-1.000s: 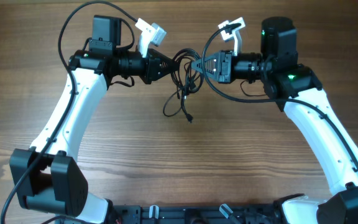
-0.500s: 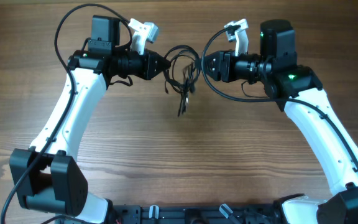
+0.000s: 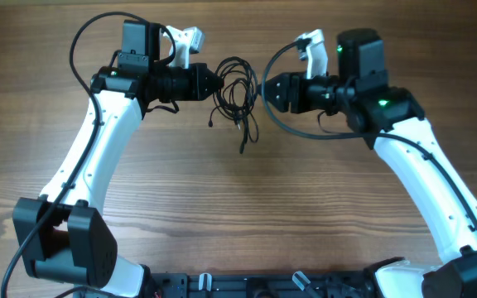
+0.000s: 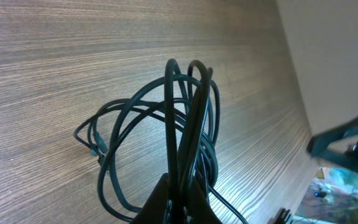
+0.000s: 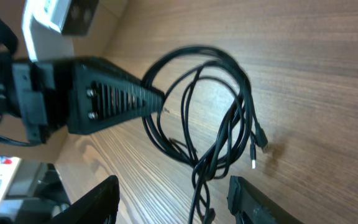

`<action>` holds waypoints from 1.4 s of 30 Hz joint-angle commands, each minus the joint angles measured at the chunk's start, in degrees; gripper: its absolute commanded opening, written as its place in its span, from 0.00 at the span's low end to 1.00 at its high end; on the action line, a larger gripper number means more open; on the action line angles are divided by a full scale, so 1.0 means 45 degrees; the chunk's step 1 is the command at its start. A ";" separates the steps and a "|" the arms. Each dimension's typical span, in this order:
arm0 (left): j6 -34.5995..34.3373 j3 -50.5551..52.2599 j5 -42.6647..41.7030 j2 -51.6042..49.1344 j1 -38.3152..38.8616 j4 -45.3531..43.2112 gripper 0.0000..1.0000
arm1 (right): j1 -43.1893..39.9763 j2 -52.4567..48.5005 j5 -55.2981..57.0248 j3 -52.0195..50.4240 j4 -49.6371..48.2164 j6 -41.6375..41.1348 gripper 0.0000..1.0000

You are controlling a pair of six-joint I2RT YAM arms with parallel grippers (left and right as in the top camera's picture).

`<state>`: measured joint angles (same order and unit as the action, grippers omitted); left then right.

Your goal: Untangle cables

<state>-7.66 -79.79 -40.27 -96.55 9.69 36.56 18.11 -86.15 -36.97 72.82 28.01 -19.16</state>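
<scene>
**Overhead and wrist views, far middle of the brown wood-grain table [image 3: 238,215].** The tangle of thin black flexible cables [image 3: 237,89] sits between the 2 arms, at the tip of the black left gripper [image 3: 215,84]. In the left wrist view, its fingers are pressed together on several strands where the loops cross, so the coils fan out from that 1 pinch point. We judge this hold to serve as an anchor. The black right gripper [image 3: 263,89] faces the bundle from the opposite side, just beside the loops. Its fingers are apart with nothing between them, and we judge it is placed to pick a fresh strand. 2 small plug ends [image 5: 254,162], 1 silvery-tipped, trail from the bundle. We find no readable brand, label or writing in any view.
</scene>
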 commanded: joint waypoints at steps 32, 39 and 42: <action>-0.1137 -0.0175 0.1588 0.0024 -0.0034 0.0078 0.04 | 0.1180 -0.2239 -0.0136 0.0291 0.2701 -0.1127 0.42; -0.1462 -0.0175 0.1039 0.0024 -0.0034 0.0083 0.04 | 0.1180 -0.2239 0.0607 0.0291 0.2594 -0.1122 0.42; -0.1467 -0.0175 0.0719 0.0024 -0.0034 0.0078 0.04 | 0.1180 -0.2239 0.1137 0.0194 0.2589 -0.1127 0.47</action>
<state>-13.26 -79.79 -34.17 -96.55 9.69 37.28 23.22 -95.70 -34.74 73.06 39.83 -23.99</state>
